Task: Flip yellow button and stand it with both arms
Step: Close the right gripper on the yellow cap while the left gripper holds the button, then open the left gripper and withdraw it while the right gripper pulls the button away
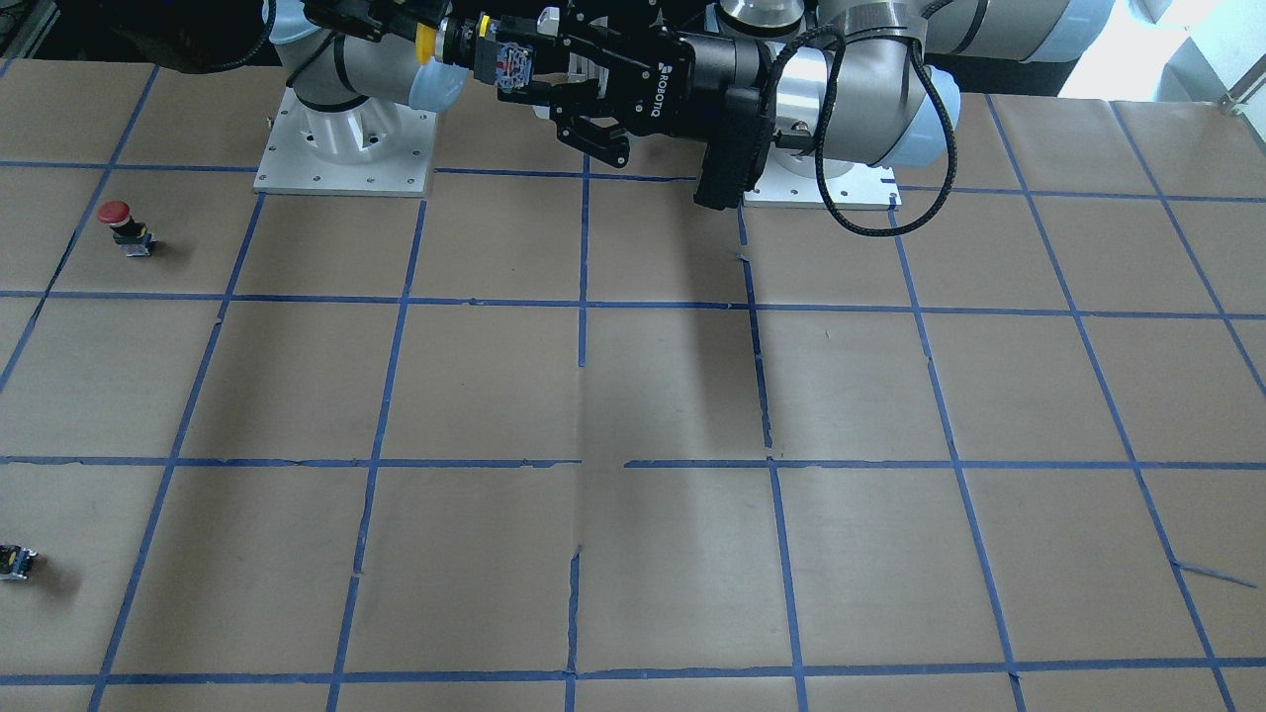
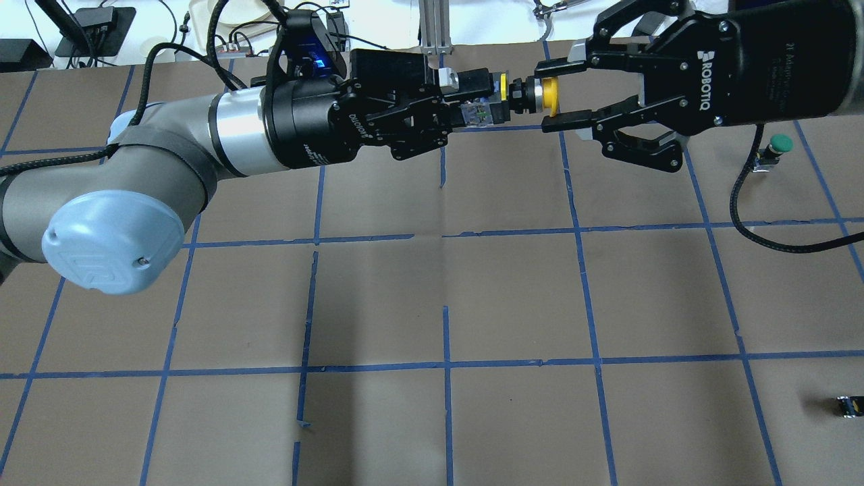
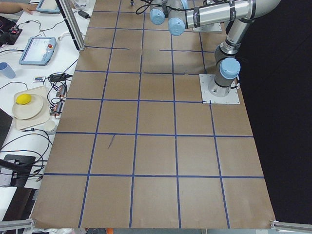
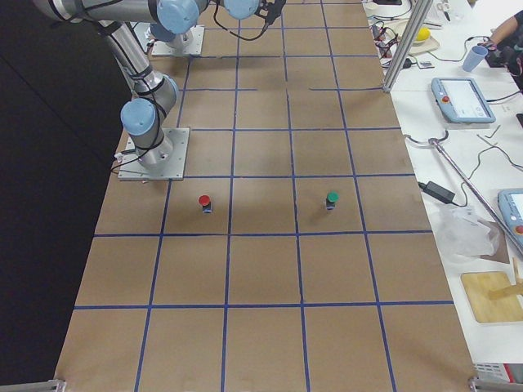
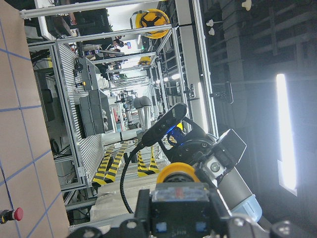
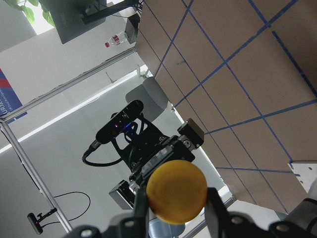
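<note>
Our black left gripper is clamped on the body of the yellow-capped plastic push-button, held above the brown paper tabletop. The black right gripper grips its cap.

From the operators' edge of the worktop, one fixed camera looks steeply down toward the robot; the overhead one looks the opposite way from behind the robot's edge. Two high side cameras look along it from either end. The wrist cameras sit close, facing each other across the yellow button — also seen in both long-edge views.
</note>
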